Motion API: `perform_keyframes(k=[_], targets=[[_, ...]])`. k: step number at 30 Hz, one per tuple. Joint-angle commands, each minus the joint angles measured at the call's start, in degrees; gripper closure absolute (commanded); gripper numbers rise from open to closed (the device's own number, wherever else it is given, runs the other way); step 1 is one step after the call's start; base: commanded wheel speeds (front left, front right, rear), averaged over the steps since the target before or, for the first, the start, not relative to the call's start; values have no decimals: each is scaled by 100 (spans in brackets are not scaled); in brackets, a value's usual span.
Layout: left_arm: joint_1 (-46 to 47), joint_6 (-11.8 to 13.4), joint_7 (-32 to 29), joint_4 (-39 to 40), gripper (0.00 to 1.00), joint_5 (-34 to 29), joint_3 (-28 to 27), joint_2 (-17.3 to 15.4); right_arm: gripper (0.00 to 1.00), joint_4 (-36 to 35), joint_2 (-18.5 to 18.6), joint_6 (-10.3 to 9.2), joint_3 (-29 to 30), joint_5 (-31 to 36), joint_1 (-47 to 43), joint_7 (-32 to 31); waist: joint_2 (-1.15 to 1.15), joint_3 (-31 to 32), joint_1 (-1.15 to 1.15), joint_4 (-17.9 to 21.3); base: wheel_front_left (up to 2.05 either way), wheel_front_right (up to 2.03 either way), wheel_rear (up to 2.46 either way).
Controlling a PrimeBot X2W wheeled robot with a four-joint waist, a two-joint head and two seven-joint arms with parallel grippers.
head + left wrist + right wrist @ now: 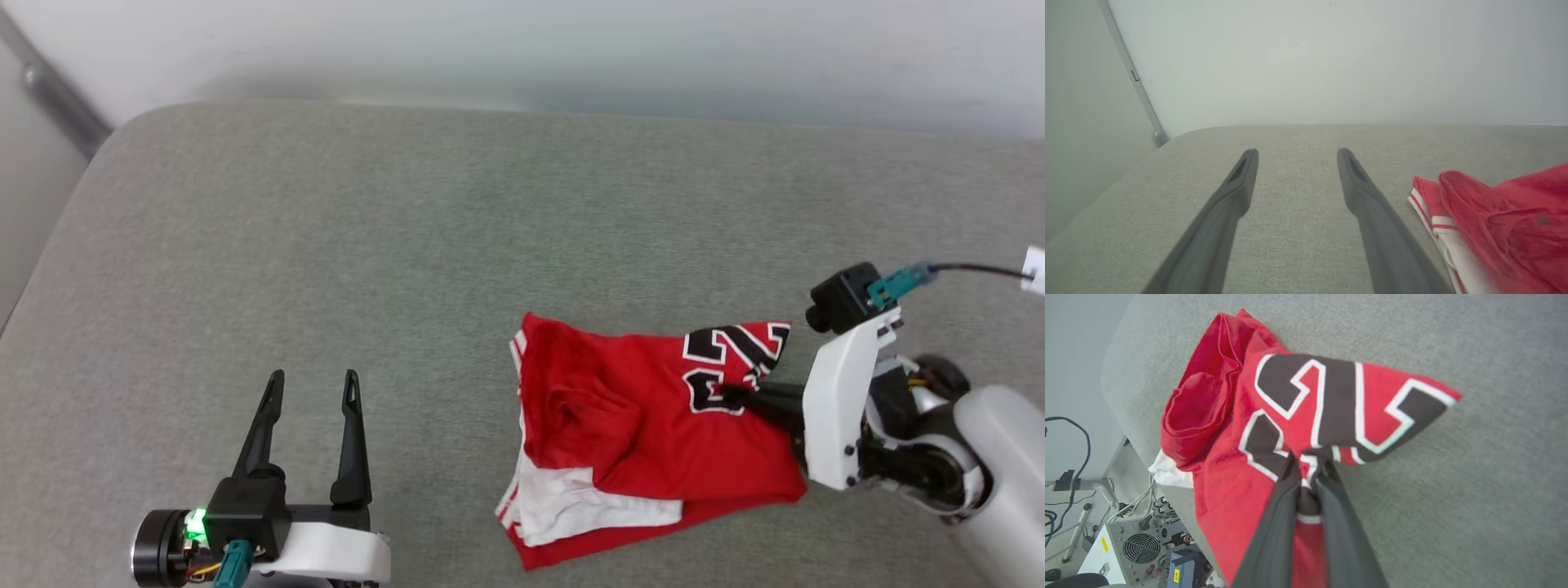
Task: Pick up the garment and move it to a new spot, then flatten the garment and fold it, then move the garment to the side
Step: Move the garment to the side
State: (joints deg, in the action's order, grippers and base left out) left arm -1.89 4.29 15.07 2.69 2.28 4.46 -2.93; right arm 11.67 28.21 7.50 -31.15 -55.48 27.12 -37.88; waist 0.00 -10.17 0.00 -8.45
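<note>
The garment (pixel 645 425) is seen crumpled on the grey padded surface (pixel 408 245), towards its near right part, approx. in front of the right arm. Red cloth is bunched at the heap's left side; a white sleeve w/ striped trim (pixel 571 502) is shown at its near-left edge. Black, white-outlined numerals (pixel 727 359) are turned up at the far right corner.

The right gripper (pixel 731 398) is laid in from the right, and its jaws are closed narrow on a fold of the garment (pixel 1306 396) at the numerals. In the right wrist view the cloth is seen pinched between the jaws of the right gripper (pixel 1308 465).

The left gripper (pixel 314 377) is held at the near left, well apart from the garment, jaws spread wide w/ nothing between them. In the left wrist view, bare surface (pixel 1290 228) is seen between the jaws of the left gripper (pixel 1296 152), and the garment (pixel 1502 228) is seen at the right edge.

Beyond the surface's edge, a grey box w/ fan grille (pixel 1141 547) is seen among cables.
</note>
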Motion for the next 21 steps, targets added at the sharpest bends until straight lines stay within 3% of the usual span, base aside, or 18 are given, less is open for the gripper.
perform_keyframes(k=[1,12,21], targets=[[-43,18,12,28,0,24,-27,8,100,-179,191,-2,-94,8,178,-15,0,103,0,189,0,0,0],[17,21,12,156,0,35,-178,6,100,-1165,1285,-2,-528,267,945,-192,0,-192,0,1367,0,0,0],[333,-120,12,330,0,-110,-394,-68,100,-889,2158,-2,-524,907,1447,117,0,-919,0,2094,0,0,0]])
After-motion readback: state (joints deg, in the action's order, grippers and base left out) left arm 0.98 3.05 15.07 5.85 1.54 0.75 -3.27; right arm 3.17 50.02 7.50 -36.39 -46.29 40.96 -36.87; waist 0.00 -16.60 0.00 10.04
